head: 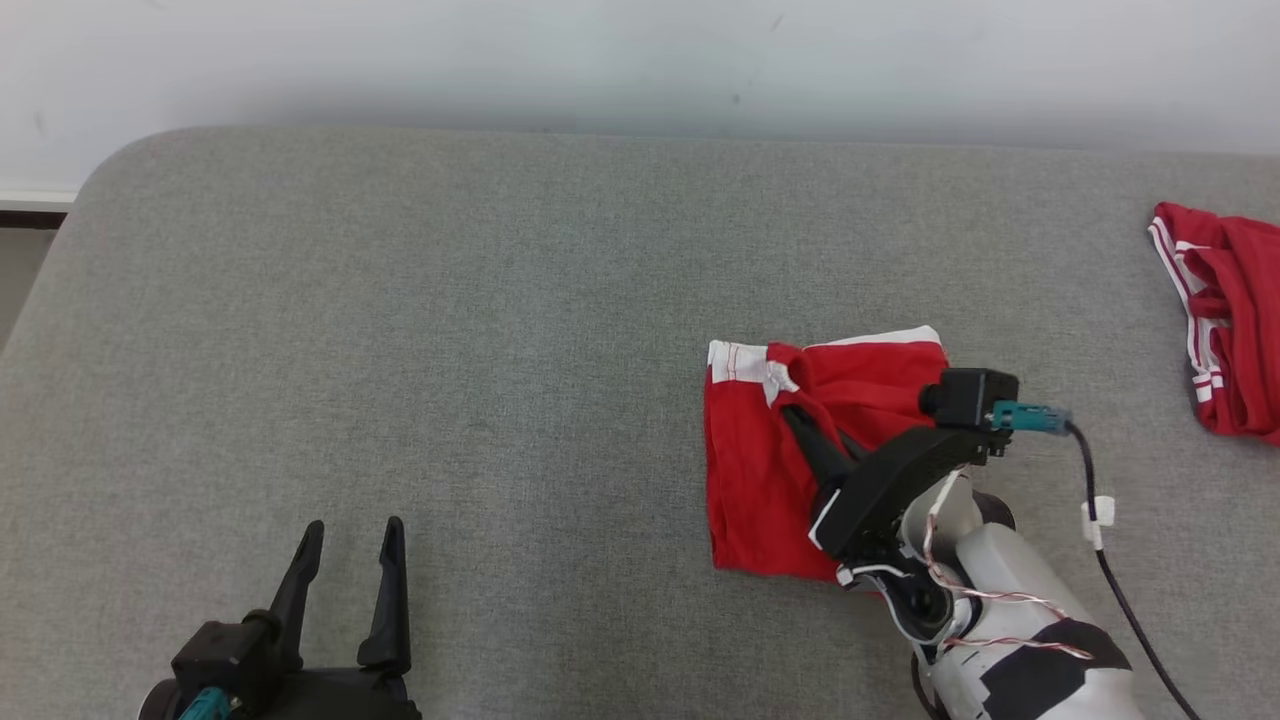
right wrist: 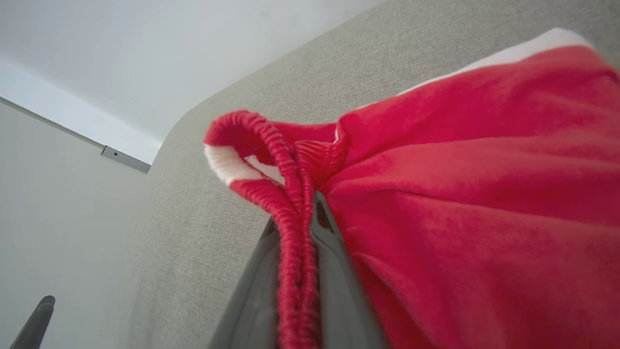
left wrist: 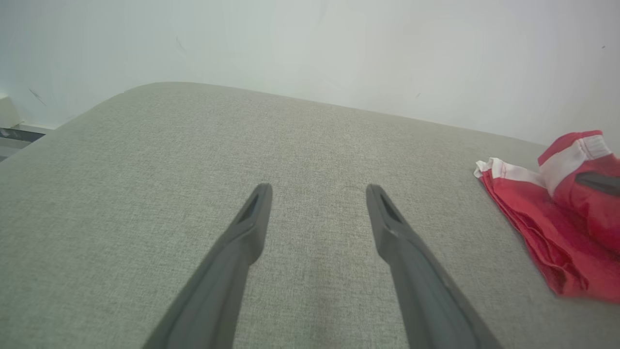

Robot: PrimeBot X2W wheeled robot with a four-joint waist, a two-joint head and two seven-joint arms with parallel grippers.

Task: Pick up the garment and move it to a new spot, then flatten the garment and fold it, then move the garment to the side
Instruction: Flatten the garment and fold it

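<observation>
A red garment (head: 760, 470) with white trim lies folded on the grey padded surface, right of centre. My right gripper (head: 790, 412) is shut on its ribbed red waistband (right wrist: 295, 194), with the pinched fabric bunched between the fingers and lifted a little. The same garment (left wrist: 542, 218) sits at the right edge of the left wrist view. My left gripper (head: 350, 535) is open at the lower left over bare surface, well apart from the garment, and its fingers (left wrist: 252, 213) hold nothing.
A second red garment (head: 1225, 320) with white stripes lies crumpled at the far right edge. The grey surface (head: 400, 320) has a rounded far-left corner and meets a pale wall at the back. A black cable (head: 1110, 560) trails from my right wrist.
</observation>
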